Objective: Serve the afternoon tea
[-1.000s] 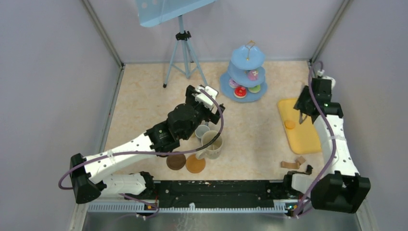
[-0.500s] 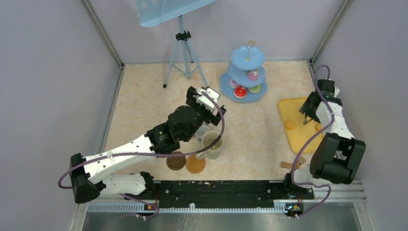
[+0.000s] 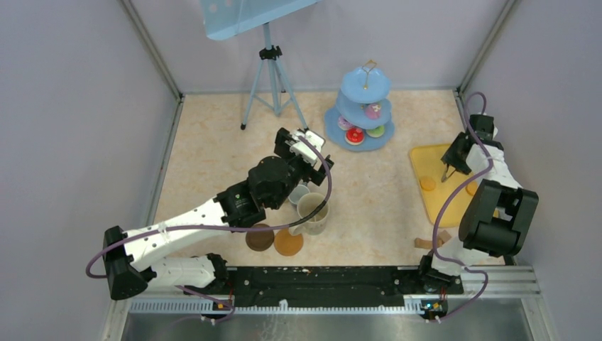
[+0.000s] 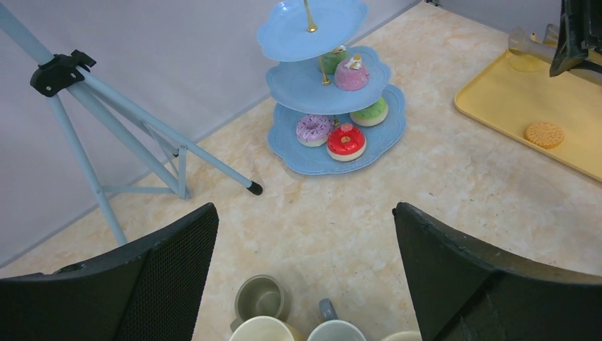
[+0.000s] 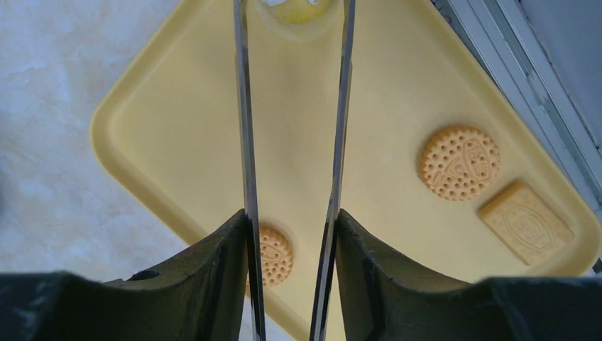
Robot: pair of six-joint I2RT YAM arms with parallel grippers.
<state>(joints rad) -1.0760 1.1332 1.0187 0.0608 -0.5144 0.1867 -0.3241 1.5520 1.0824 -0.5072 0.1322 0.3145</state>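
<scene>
Tongs (image 5: 243, 106) of bright metal are clamped in our right end effector (image 5: 291, 231), one arm pressed against each finger, and they reach out above the yellow tray (image 5: 177, 128) at the right edge of the bench (image 3: 213, 142). On that tray we see two round biscuits (image 5: 459, 163) and a rectangular biscuit (image 5: 524, 222). Something pale yellow shows at the tongs' far end, but we cannot tell what it is. Our left end effector (image 4: 305, 213) hangs with its fingers spread wide apart, holding nothing, high above the cluster of mugs (image 3: 298, 193) near the middle of the bench. The large cream mug (image 3: 314, 213) is nearest our bases, with a small grey mug (image 4: 259, 297) close by. Two round brown coasters (image 3: 260, 238) lie side by side just in front of the mugs. The light-blue cake stand (image 3: 355, 87) stands at the back of the bench, well apart from the mugs, with a red doughnut (image 4: 346, 141), a purple doughnut (image 4: 313, 129) and a green cake (image 4: 370, 111) on its lowest tier and a pink cake (image 4: 351, 73) on the middle one
</scene>
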